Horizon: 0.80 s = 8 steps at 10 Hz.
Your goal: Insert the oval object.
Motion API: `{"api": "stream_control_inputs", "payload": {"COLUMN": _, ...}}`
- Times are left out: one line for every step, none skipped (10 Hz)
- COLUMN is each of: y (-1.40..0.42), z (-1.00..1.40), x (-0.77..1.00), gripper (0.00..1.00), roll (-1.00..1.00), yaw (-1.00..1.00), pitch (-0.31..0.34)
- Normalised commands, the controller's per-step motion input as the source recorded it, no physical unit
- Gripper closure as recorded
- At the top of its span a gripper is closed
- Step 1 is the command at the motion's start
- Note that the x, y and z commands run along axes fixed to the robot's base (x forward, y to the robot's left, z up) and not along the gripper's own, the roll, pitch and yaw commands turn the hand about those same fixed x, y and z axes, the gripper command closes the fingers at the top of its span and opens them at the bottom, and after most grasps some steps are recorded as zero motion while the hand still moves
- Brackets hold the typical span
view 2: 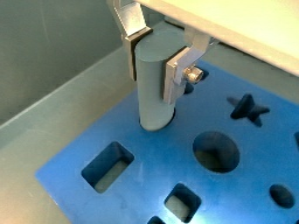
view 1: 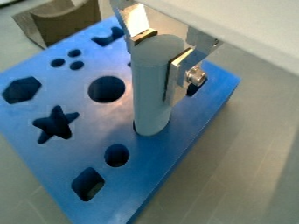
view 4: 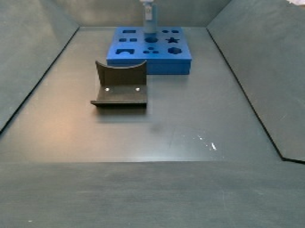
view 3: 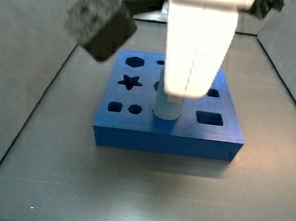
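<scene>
The pincer (view 1: 160, 48) is clamped on the upper part of the peg (view 1: 153, 87), its silver fingers (view 1: 138, 22) pressed flat against two opposite sides; both wrist views show this grip, with the pincer (view 2: 159, 51) and peg (view 2: 158, 87) standing upright. The peg hangs straight down from the pincer, and its lower end meets the top face of the blue block (view 1: 176, 175) directly below. In both wrist views the foot of the peg sits at a hole in the block (view 2: 82, 149), though how deep it has gone cannot be told.

Around the peg's foot lie the other openings: a round hole (view 1: 107, 87) just beside it, a star hole (view 1: 52, 123) farther off, and a small rectangular hole (view 1: 86, 185) near the block's corner.

In a side view the peg (view 3: 168, 107) shows only as a short stub beneath the wide white arm, entering the block (view 3: 161, 136) near the middle of its front edge. In a side view from far off, the block (view 4: 137, 59) lies at the back of the grey surface (view 4: 155, 134), with the pincer (view 4: 148, 12) above it and the fixture (view 4: 119, 85) a short way in front of the block, nearer the camera.
</scene>
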Motion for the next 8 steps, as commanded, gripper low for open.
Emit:
{"api": "stream_control_inputs", "payload": {"y": 0.00, "z": -0.48, "x": 0.05, "gripper": 1.00, "roll": 0.08, "yaw": -0.14, "pitch": 0.000}}
{"api": "stream_control_inputs", "payload": {"y": 0.00, "z": -0.41, "x": 0.07, "gripper": 1.00, "roll": 0.06, "yaw": -0.12, "pitch": 0.000}}
{"api": "stream_control_inputs", "payload": {"y": 0.00, "z": -0.40, "x": 0.09, "gripper": 1.00, "roll": 0.06, "yaw": -0.09, "pitch": 0.000}}
{"api": "stream_control_inputs", "payload": {"y": -0.01, "z": -0.35, "x": 0.09, "gripper": 1.00, "roll": 0.06, "yaw": -0.06, "pitch": 0.000}}
{"api": "stream_control_inputs", "payload": {"y": -0.01, "z": -0.28, "x": 0.08, "gripper": 1.00, "roll": 0.02, "yaw": -0.04, "pitch": 0.000}}
{"api": "stream_control_inputs", "payload": {"y": 0.00, "z": -0.23, "x": 0.12, "gripper": 1.00, "roll": 0.00, "yaw": -0.04, "pitch": 0.014}}
{"api": "stream_control_inputs", "payload": {"y": 0.00, "z": -0.13, "x": 0.08, "gripper": 1.00, "roll": -0.03, "yaw": 0.00, "pitch": 0.000}}
{"api": "stream_control_inputs", "payload": {"y": 0.00, "z": 0.00, "x": 0.00, "gripper": 1.00, "roll": -0.01, "yaw": 0.00, "pitch": 0.003}}
